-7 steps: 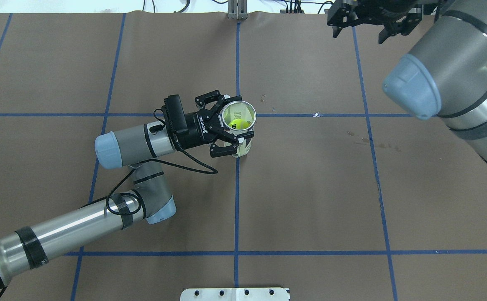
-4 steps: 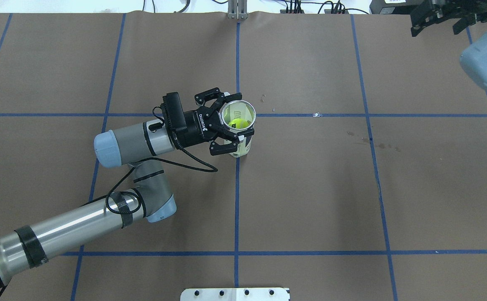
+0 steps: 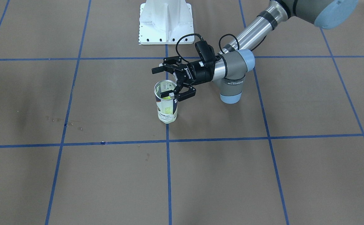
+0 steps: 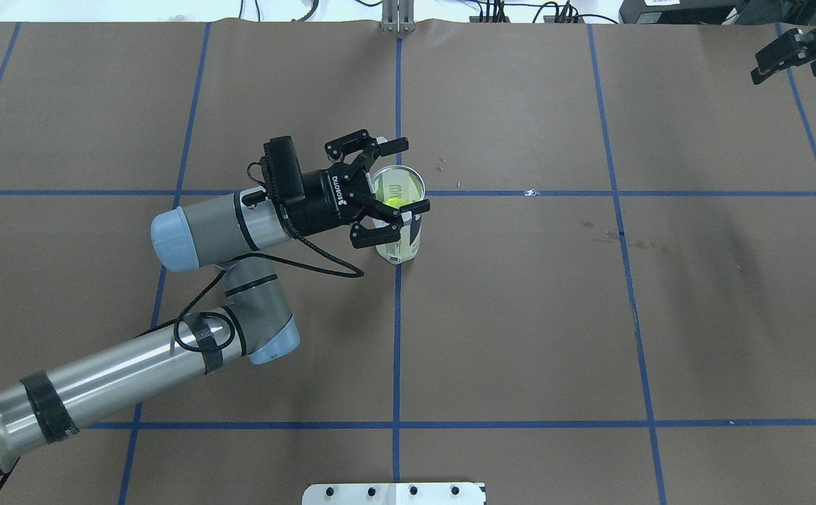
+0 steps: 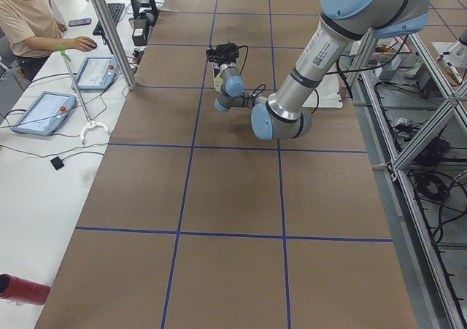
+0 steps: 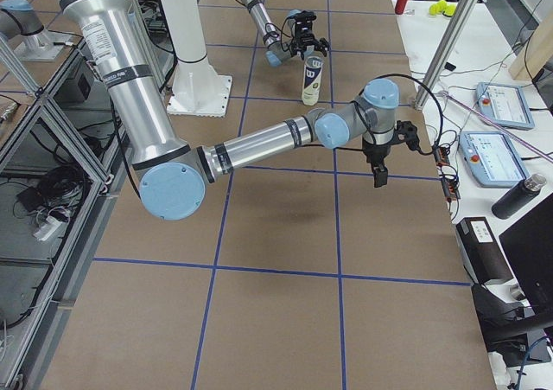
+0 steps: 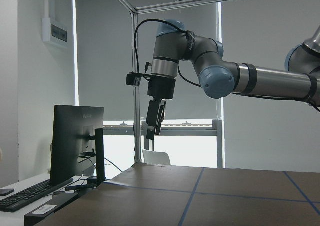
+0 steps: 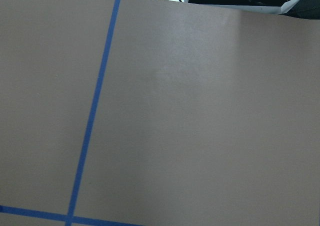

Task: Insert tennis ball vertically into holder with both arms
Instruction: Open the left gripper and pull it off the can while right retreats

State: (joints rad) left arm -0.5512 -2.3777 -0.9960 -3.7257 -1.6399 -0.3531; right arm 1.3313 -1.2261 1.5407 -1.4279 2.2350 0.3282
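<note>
Overhead exterior shows the left tool (image 4: 410, 175) now spread wide and gripping nothing, as it was a second ago. The holder stands upright on its own at the desk's (image 4: 520, 315) centre line with the tennis ball (image 4: 395, 203) inside, so the insertion looks done. The right tool (image 4: 797, 57), open and empty, has pulled back to the far corner; the exterior front and right views show the holder's full side.

Yellow-green ball (image 4: 395, 204), white-and-navy-labelled holder (image 4: 401, 242), blue-gridded brown table (image 4: 520, 315)
</note>
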